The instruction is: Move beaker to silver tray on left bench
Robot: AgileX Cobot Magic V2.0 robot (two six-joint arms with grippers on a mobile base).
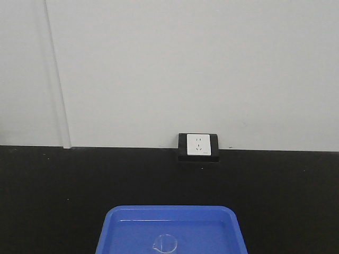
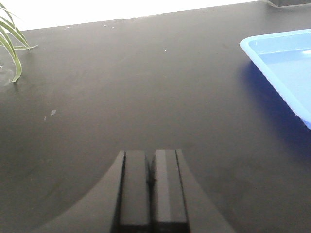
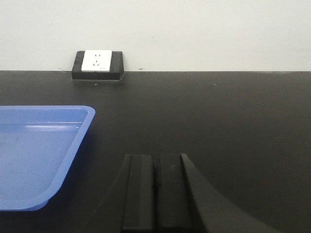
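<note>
The beaker is seen standing inside the blue tray, which is set on the black tabletop. The left claw is clenched on nothing, left of the tray. The right claw is likewise clenched and empty, right of the tray. A wall socket is mounted behind the tray.

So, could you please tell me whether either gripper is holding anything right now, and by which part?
Nothing is held. The left gripper and right gripper are both shut and empty; the beaker sits in the blue tray.
</note>
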